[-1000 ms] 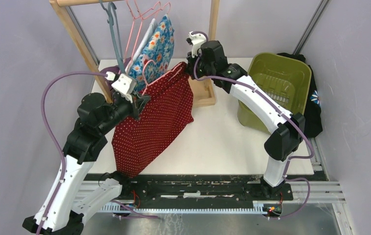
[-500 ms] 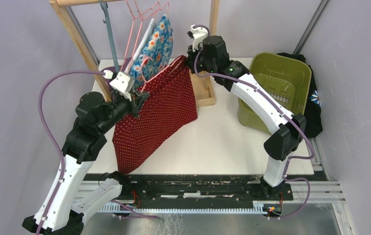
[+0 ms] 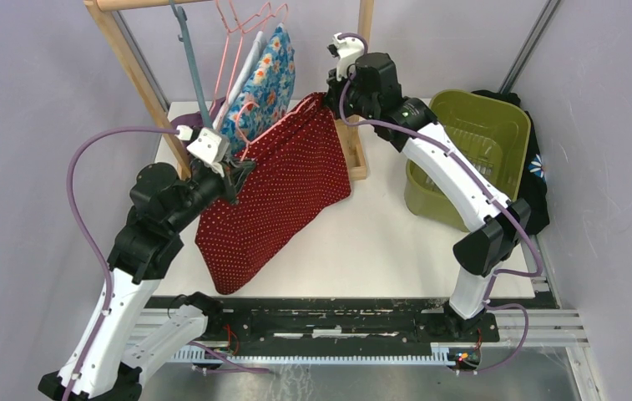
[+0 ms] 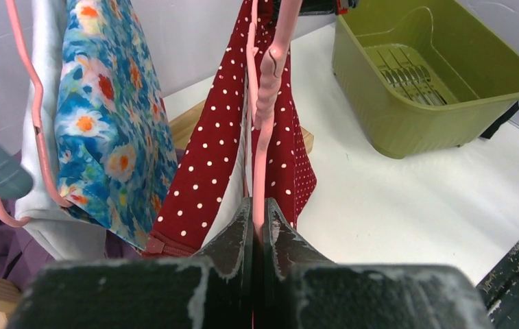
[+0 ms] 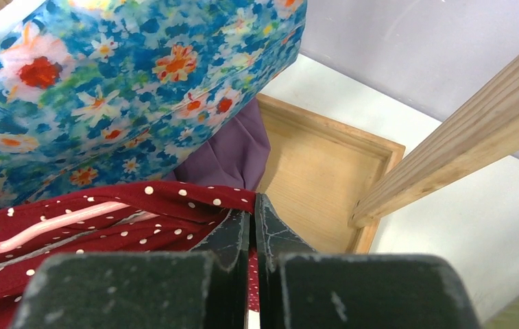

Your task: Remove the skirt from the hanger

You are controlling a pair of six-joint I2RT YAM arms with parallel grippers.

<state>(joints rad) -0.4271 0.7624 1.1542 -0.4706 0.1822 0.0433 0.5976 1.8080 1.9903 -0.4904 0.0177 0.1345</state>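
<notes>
Pinching the red polka-dot skirt (image 3: 275, 196) by its top corner in the right gripper (image 3: 329, 96), hauled higher and further right than a second ago. Clamping its pink hanger (image 4: 268, 103) in the left gripper (image 4: 258, 205). Stretched taut mid-frame, likely sliding free. Counting one skirt, one floral garment (image 3: 266, 75), one green basin (image 3: 471, 142).

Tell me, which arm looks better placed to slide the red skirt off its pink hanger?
Probably the right: the right hand is shut on a corner of the skirt, free to pull, while the left hand only pinches the hanger.
</notes>
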